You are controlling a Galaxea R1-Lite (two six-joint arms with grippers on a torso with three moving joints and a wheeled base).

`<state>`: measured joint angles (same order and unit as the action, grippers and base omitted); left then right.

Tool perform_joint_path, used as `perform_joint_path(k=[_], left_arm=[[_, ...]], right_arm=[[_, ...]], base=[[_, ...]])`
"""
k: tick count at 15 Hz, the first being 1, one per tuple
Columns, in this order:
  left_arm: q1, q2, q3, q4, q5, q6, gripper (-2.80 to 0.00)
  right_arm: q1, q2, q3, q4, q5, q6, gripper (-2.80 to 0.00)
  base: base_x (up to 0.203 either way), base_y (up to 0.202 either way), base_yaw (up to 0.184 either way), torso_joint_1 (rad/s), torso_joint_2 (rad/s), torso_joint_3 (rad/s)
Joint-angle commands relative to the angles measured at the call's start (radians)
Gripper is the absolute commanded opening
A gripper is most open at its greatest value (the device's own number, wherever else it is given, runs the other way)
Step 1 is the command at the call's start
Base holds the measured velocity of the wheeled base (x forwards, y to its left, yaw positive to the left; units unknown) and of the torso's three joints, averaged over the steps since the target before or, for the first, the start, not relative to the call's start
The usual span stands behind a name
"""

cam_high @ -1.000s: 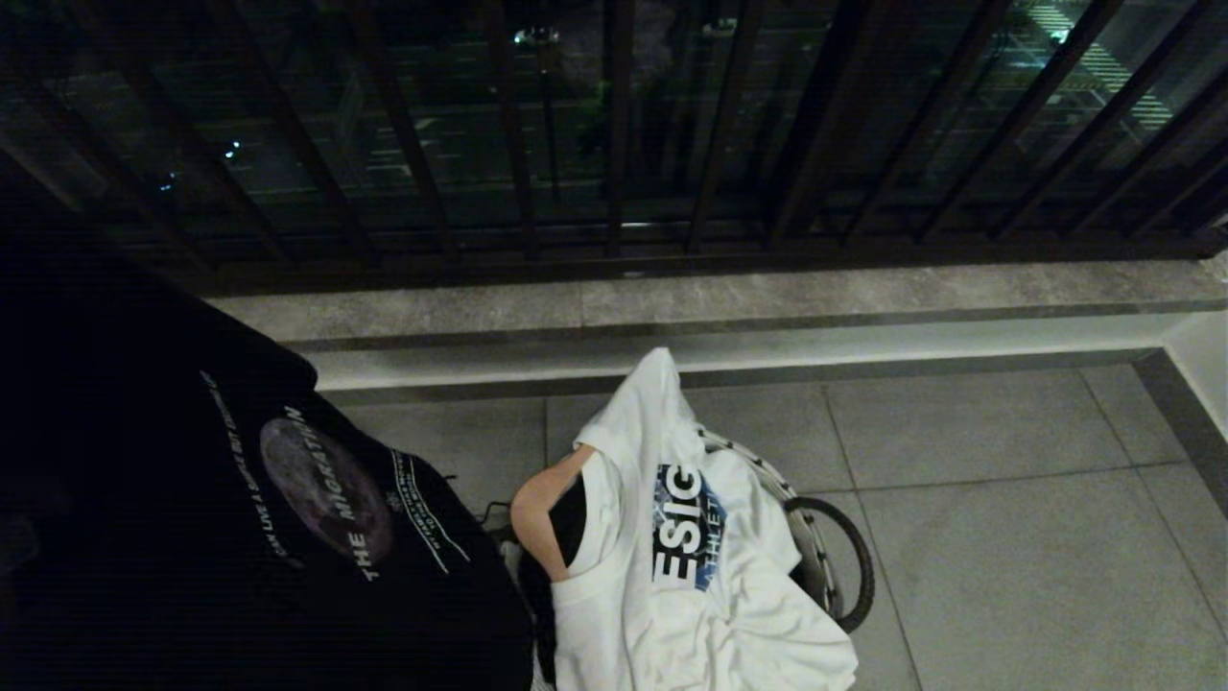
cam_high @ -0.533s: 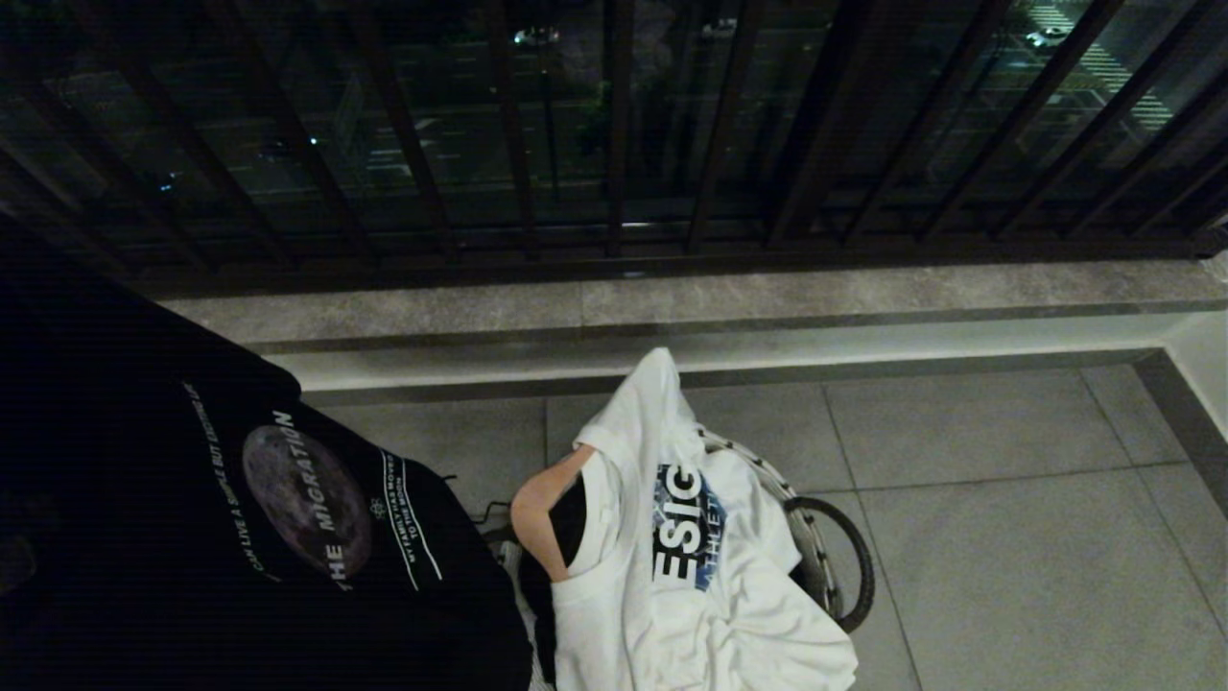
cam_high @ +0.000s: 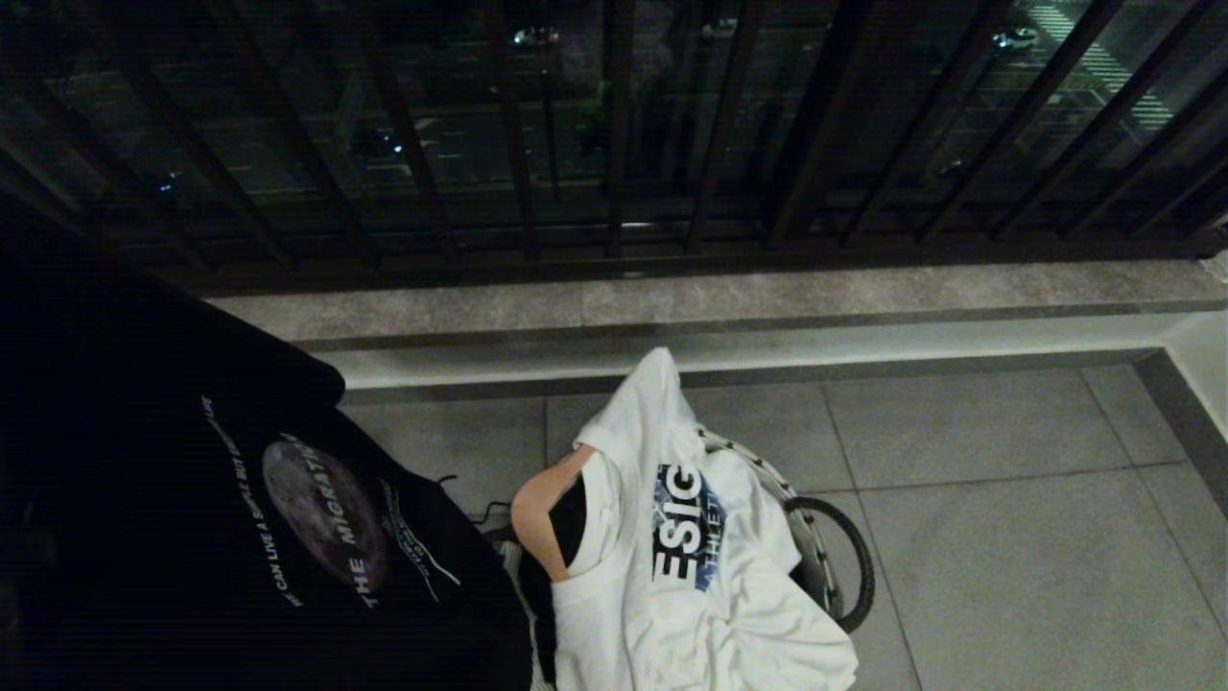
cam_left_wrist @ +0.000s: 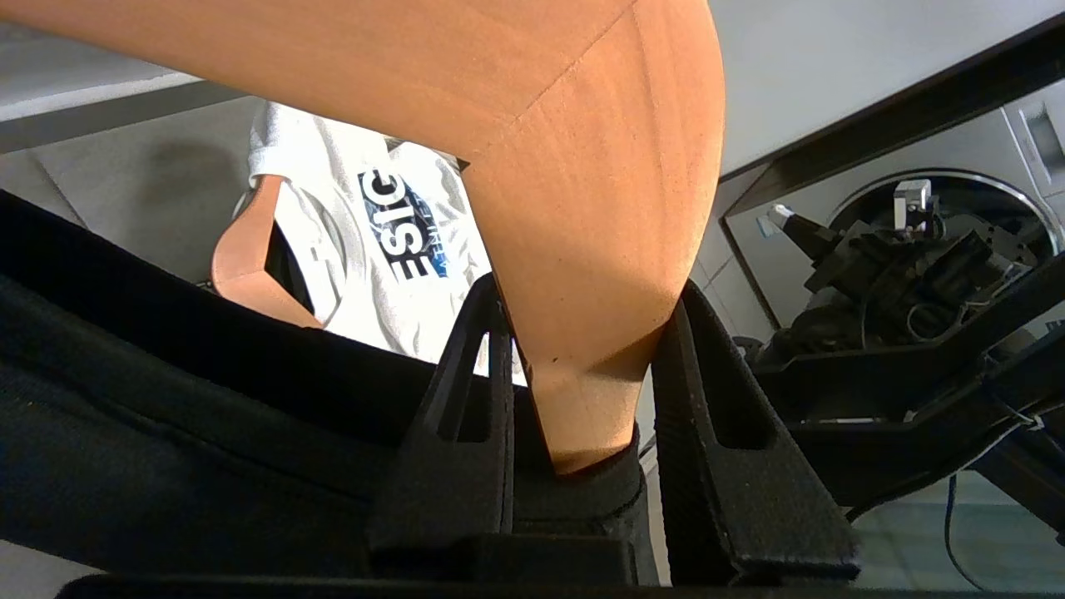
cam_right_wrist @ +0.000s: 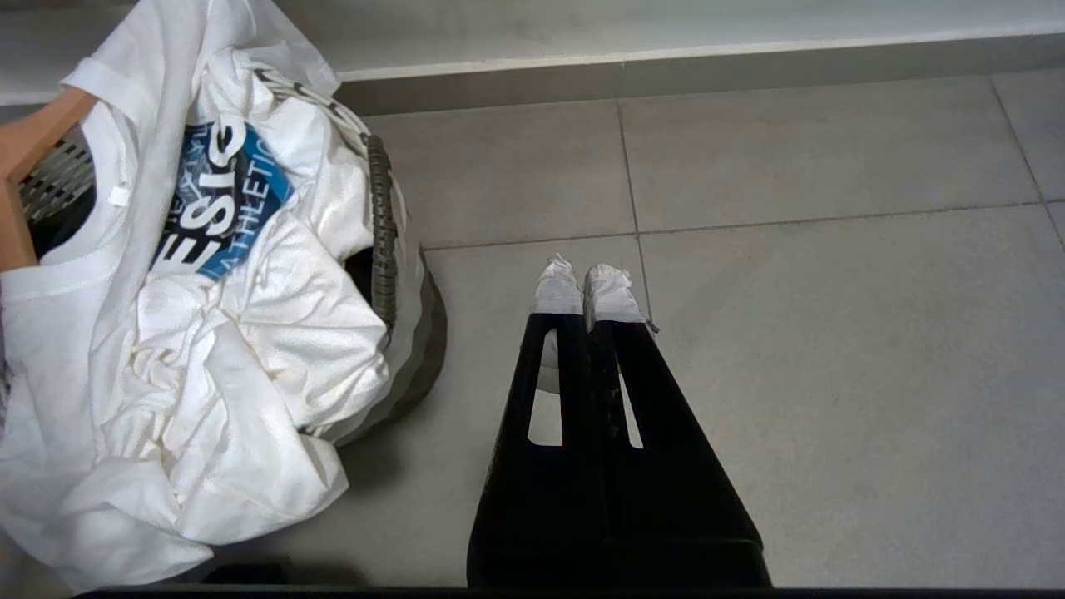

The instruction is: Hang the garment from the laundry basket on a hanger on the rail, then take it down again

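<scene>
Black shirt (cam_high: 240,518) hides left end effector (cam_left_wrist: 582,399) clamping wooden hanger (cam_left_wrist: 582,208).

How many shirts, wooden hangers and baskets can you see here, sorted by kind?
Black T-shirt: 1
White T-shirt: 1
Wooden hangers: 2, one in the left gripper, whose jaws clamp it, one inside the white shirt
Laundry basket: 1
Total: 5

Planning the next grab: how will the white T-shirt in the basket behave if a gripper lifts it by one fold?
The white T-shirt is probably floppy: it lies crumpled and spills over the laundry basket. It looks light, so it should trail and unfold. The wooden hanger inside its collar may come up too.
</scene>
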<state>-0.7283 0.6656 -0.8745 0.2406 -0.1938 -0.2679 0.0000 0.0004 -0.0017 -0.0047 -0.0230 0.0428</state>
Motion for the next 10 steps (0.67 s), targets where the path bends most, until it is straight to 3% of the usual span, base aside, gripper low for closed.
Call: perform_joint_path(k=[1,6,10], left_arm=[[0.001,0.000,0.005,0.003,-0.001,0.001,-2.80],[0.003,0.015,0.012,0.005,-0.004,0.001,-2.80],[0.003,0.017,0.002,0.022,-0.003,0.004,-2.80]], right_arm=[[0.000,0.000,0.000,-0.001,-0.002,0.000,-2.80],[0.000,0.000,0.000,0.000,0.000,0.000,-2.80],[0.000,0.000,0.000,0.000,0.000,0.000,-2.80]], base=[[0.000,0.000,0.000,0.000,0.00,0.000],[0.000,0.000,0.000,0.000,0.00,0.000],[0.000,0.000,0.000,0.004,0.00,0.137]])
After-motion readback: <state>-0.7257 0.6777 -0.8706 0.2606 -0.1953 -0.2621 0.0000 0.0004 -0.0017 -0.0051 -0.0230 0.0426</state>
